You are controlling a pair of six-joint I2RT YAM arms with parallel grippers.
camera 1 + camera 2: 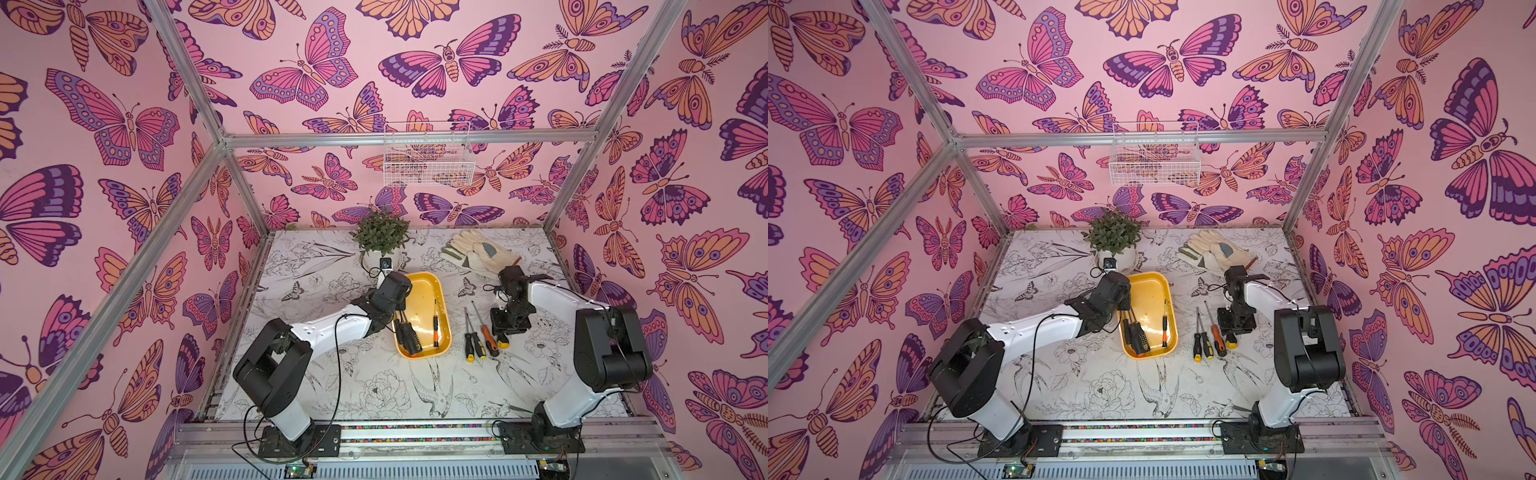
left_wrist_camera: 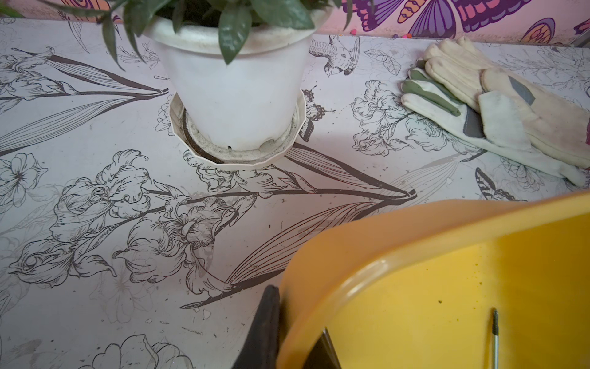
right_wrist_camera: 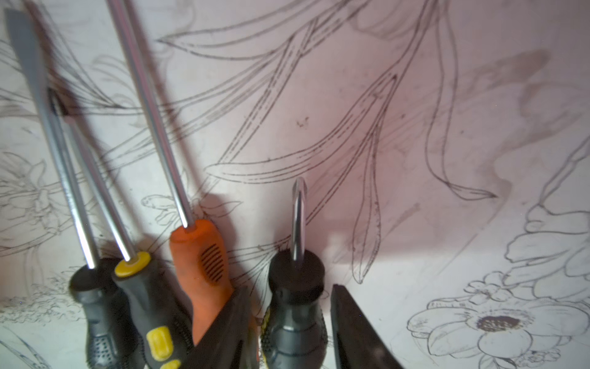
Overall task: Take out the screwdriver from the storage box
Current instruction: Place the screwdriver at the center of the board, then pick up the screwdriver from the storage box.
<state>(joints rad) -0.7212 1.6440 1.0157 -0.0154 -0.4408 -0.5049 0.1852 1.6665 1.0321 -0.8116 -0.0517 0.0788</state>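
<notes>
Right gripper [image 3: 289,287] stands half open astride a stubby screwdriver [image 3: 295,319] on the table [image 3: 415,127], seemingly clear of it. Left gripper [image 2: 297,332] pinches the storage box [image 2: 399,258] rim. Those screwdrivers [image 1: 409,338] inside look stiff, light; grasp the thick handle.

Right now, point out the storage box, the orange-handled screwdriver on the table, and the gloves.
storage box [image 1: 422,297], in a top view, bare floor.
orange-handled screwdriver [image 3: 201,265], right wrist view, handle.
gloves [image 2: 549,121], left wrist view, back of the upper glove.
</notes>
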